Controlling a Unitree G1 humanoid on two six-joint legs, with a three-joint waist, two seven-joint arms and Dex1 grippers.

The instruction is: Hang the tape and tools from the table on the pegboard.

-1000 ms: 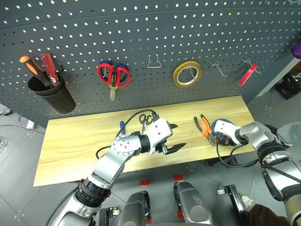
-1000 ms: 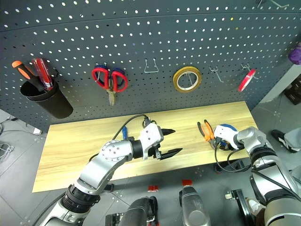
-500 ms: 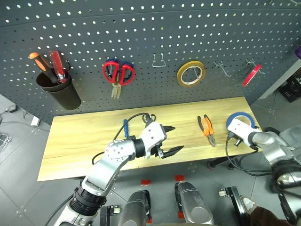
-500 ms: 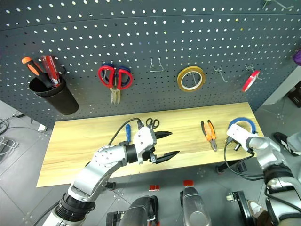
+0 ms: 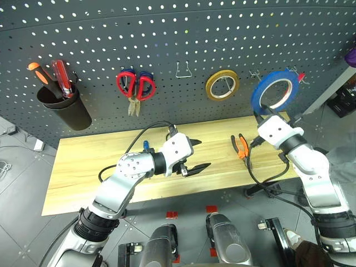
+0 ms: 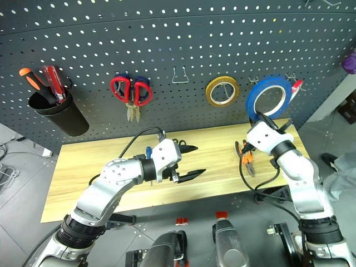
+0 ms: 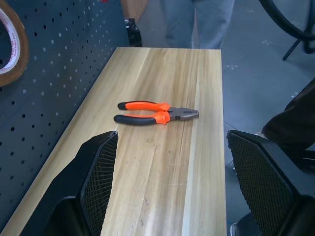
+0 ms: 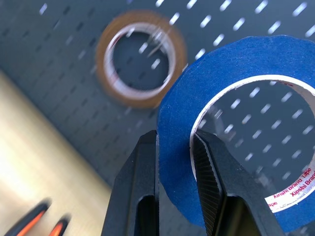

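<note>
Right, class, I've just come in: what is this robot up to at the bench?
It is hanging things on the pegboard. Its right gripper is shut on the blue tape, held up against the board beside the yellow roll. The left gripper hovers open over the table, where the pliers lie.

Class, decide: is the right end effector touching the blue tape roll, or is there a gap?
Touching. In the right wrist view the right end effector has a finger on each face of the blue tape, pinching its band with no gap.

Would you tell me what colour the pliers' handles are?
Orange and black: the pliers show both colours on each handle, best in the left wrist view.
</note>
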